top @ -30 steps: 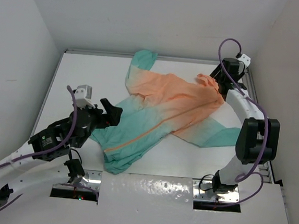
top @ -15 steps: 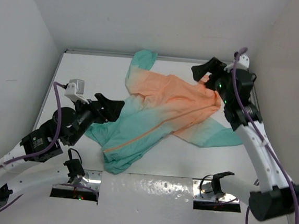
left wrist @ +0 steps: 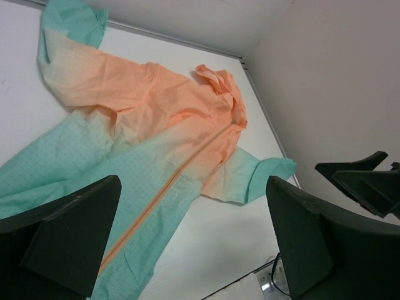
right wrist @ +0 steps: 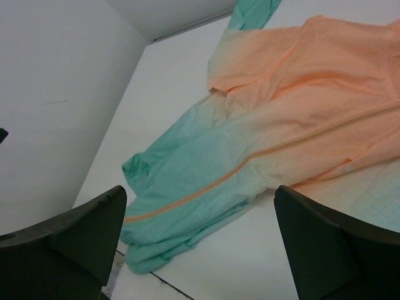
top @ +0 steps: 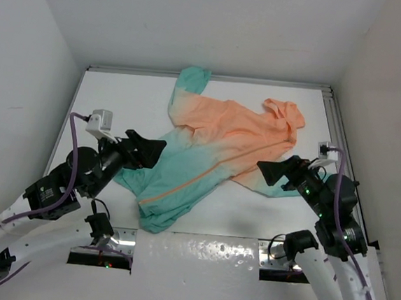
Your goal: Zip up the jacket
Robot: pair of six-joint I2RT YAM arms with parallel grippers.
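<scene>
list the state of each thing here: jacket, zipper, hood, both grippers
jacket: lying front up on the table, wrinkled, not held
zipper: looks closed from hem to collar
hood: bunched up at the collar
left gripper: open, empty
right gripper: open, empty

The jacket, at centre frame, was of thin matt cloth, creased and finely dotted in the wrist views, with a smoother orange zipper down its front. It lay on a smooth, matt white table; the near-edge strip at the bottom looked glossy and reflective. The left gripper and right gripper had fingers of matt black plastic. The arm casings were glossy white, and the cables had smooth purple sheathing.
</scene>
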